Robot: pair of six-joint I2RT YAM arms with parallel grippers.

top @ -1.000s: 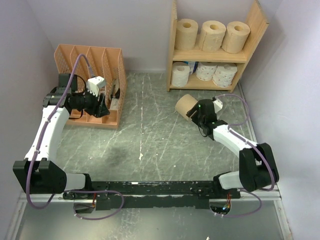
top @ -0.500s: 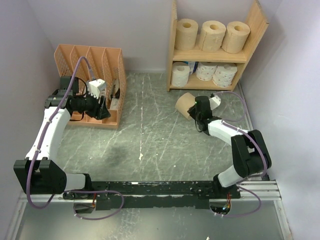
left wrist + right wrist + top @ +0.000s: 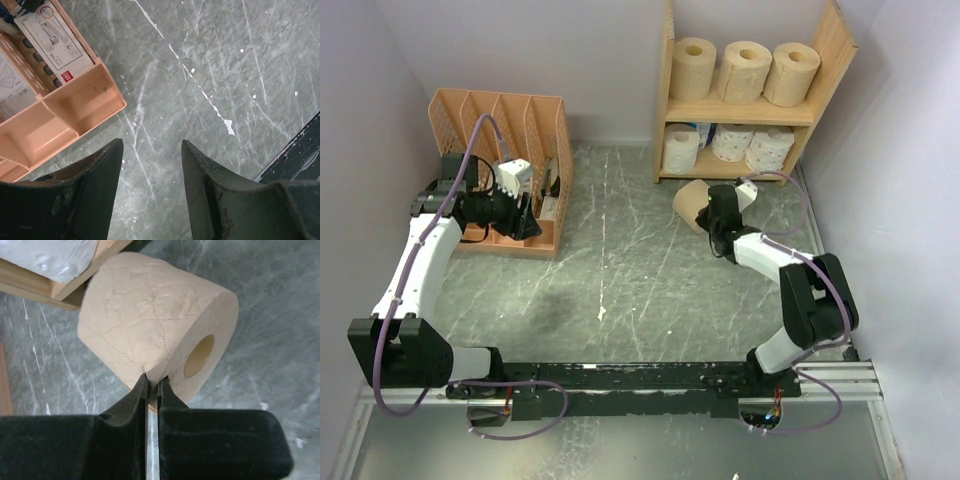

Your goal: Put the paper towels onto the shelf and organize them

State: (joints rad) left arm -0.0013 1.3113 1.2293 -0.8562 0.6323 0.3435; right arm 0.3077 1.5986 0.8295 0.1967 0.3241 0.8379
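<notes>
Top: tan roll point(image 3: 692, 203), a soft quilted cylinder with a hollow core, lies on its side just in front of the wooden shelf point(image 3: 830, 60); pick-up step, next needs a sure hold, then a lift to a tier. Left wrist: left gripper point(image 3: 150, 150) parted, empty. Right wrist: right gripper point(image 3: 152, 385) clenched at the roll's rim, hold unsure.

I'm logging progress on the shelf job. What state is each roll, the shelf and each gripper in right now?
Shelf: three tan rolls on top tier, three white rolls below.
Loose tan roll: on its side on the table, by the shelf's front.
Right gripper: shut, tips at the loose roll's rim.
Left gripper: open, empty, beside the orange organizer.
</notes>
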